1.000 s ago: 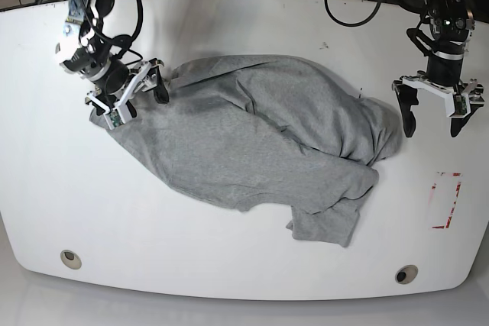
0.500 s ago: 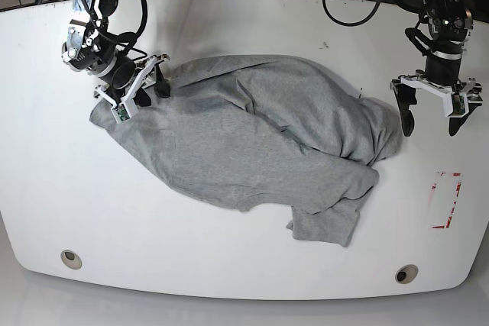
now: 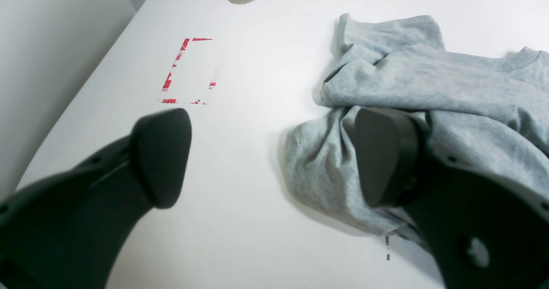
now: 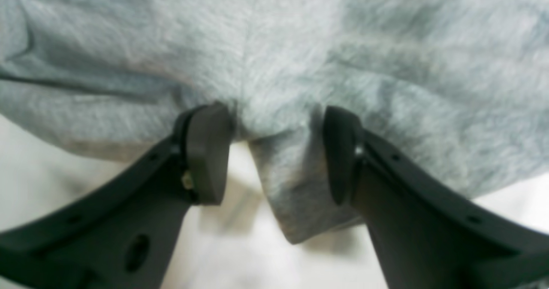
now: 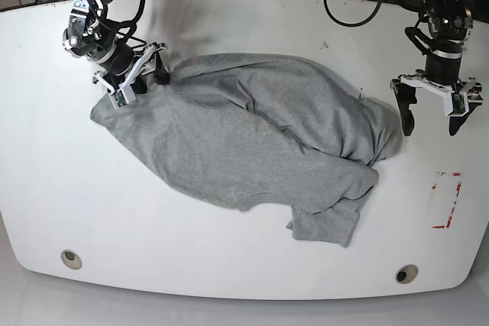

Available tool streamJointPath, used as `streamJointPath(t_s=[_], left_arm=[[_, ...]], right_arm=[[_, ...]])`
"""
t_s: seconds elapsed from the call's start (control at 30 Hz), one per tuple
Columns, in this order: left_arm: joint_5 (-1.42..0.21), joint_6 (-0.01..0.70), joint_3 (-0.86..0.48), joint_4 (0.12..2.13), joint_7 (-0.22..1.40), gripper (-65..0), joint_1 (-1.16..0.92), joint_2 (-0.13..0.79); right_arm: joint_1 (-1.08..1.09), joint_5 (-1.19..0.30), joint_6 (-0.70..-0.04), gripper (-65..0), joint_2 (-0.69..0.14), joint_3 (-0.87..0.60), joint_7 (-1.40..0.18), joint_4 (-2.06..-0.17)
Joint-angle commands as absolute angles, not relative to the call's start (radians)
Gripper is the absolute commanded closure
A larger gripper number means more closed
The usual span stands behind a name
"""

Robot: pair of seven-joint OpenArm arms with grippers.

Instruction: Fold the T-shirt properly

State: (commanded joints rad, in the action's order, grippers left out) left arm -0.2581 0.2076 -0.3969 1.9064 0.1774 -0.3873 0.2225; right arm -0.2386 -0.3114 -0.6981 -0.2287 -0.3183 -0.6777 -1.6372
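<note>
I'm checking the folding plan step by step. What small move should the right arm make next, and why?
Probably close the right end effector: its jaws are open around a bunched edge of the T-shirt, which lies crumpled. The left end effector hangs open beside it.

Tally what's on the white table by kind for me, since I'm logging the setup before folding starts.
Grey T-shirt: 1
Grippers: 2, the left gripper and the right gripper
Red tape outline: 1
Round table holes: 2
Total: 6
</note>
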Motion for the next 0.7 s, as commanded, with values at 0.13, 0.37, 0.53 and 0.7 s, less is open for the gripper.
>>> streamJointPath(t_s=[0.13,0.37,0.53,0.7], left_arm=[[-0.257,0.208,-0.398,1.903,0.181,-56.9,-0.387,0.223],[-0.257,0.209,-0.398,1.902,0.183,-56.7,-0.390,0.223],[-0.255,0.207,-0.398,1.901,0.182,-56.7,-0.391,0.221],[-0.255,0.207,-0.398,1.894,0.184,-56.6,-0.390,0.221]], right_arm=[[-0.235,-0.290,-0.698,-37.7,-0.230,-0.323,-0.659,-1.631],[-0.222,-0.301,-0.698,-40.2,-0.238,-0.333,-0.633,-1.605],[-0.195,-0.321,-0.698,-40.7,-0.256,-0.352,-0.649,-1.587],[-0.176,-0.325,-0.698,-39.9,-0.269,-0.367,-0.662,-1.590]])
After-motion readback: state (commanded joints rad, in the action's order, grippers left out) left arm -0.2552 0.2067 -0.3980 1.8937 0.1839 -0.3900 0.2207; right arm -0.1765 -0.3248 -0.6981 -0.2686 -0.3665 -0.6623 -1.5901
